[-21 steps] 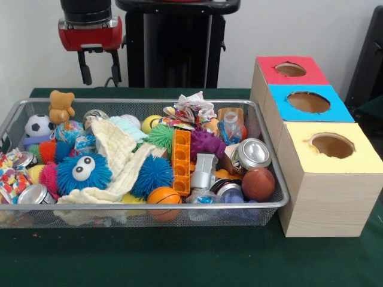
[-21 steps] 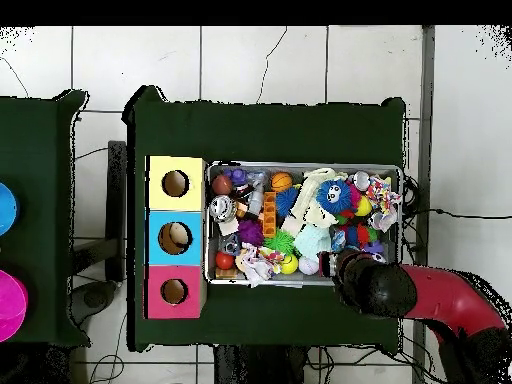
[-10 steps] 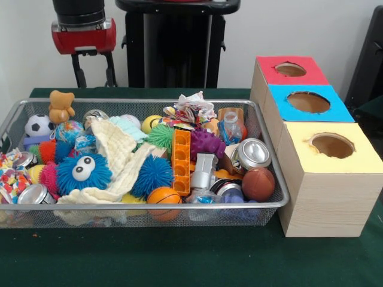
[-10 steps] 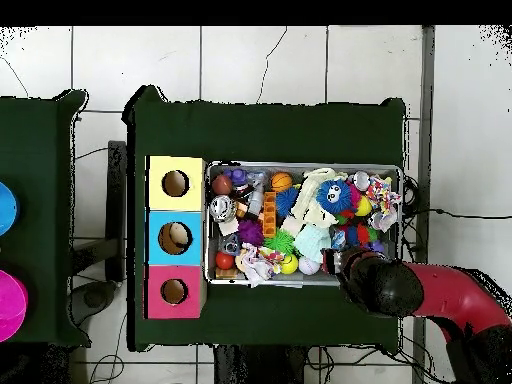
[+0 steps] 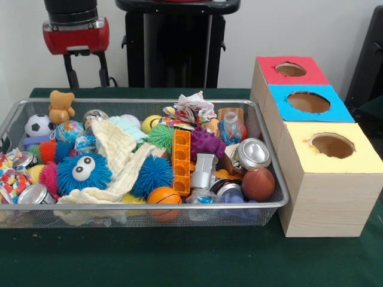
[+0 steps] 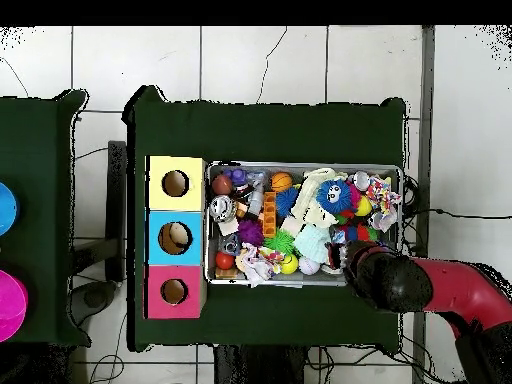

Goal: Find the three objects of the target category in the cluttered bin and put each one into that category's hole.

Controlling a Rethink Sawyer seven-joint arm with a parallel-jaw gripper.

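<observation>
Meanwhile the red-and-black gripper (image 5: 87, 69), fingers spread and empty, keeps moving level above the silver mesh bin's (image 5: 257, 121) far-left corner, nothing sorted.

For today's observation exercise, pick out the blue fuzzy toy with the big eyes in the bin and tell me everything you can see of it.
The blue fuzzy toy is a round puffer ball covered in soft, rubbery-looking blue spikes, with two big white eyes with black pupils facing the front camera. It sits upright at the left front of the wire mesh bin. A cream cloth lies against its right side and wraps below it; a red-orange spiky ball sits just behind it. Nothing grips it.
</observation>
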